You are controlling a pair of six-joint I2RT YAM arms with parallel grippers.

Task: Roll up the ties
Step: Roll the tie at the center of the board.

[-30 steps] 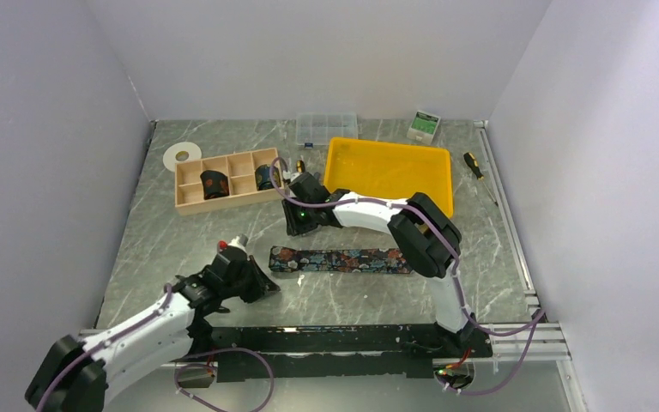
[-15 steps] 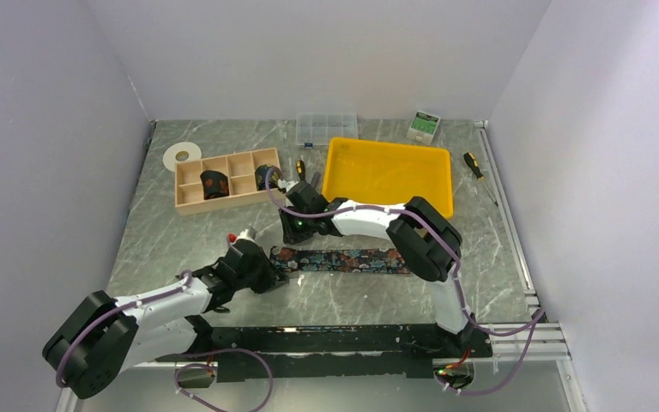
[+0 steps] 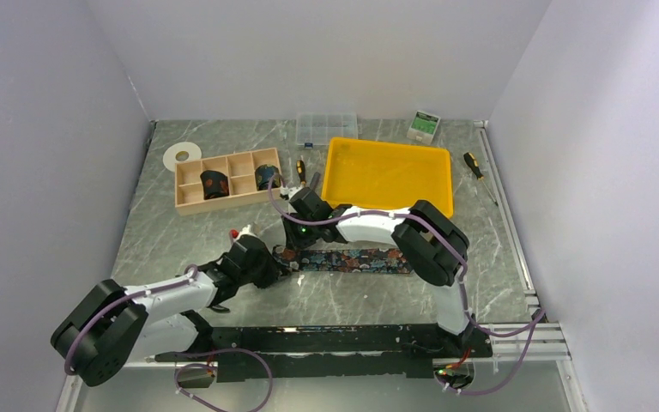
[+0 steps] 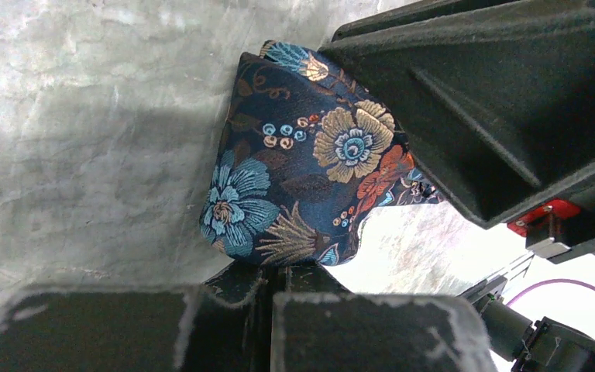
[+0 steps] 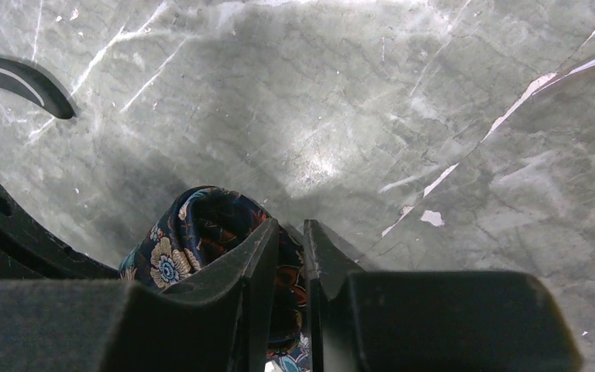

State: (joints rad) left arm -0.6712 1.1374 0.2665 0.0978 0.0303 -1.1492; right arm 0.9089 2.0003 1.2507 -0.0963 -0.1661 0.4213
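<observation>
A dark floral tie (image 3: 356,259) lies as a flat strip on the marble table. Its left end is lifted and curled between both grippers. My left gripper (image 3: 280,267) is shut on the edge of that end, seen close up in the left wrist view (image 4: 302,186). My right gripper (image 3: 297,246) reaches in from behind, its fingers shut on the same end with fabric (image 5: 194,232) pinched between them. Two rolled ties (image 3: 214,184) (image 3: 266,178) sit in compartments of the wooden box (image 3: 190,203).
A yellow tray (image 3: 390,148) stands right behind the tie. At the back are a clear organiser (image 3: 327,127), a white tape roll (image 3: 181,155) and a small green-white box (image 3: 426,125). A screwdriver (image 3: 474,165) lies at the right; a small tool (image 3: 301,169) beside the wooden box.
My left gripper stayed shut and shifted slightly back at the tie's left end. My right gripper moved low over the table onto the same end, which now curls up.
</observation>
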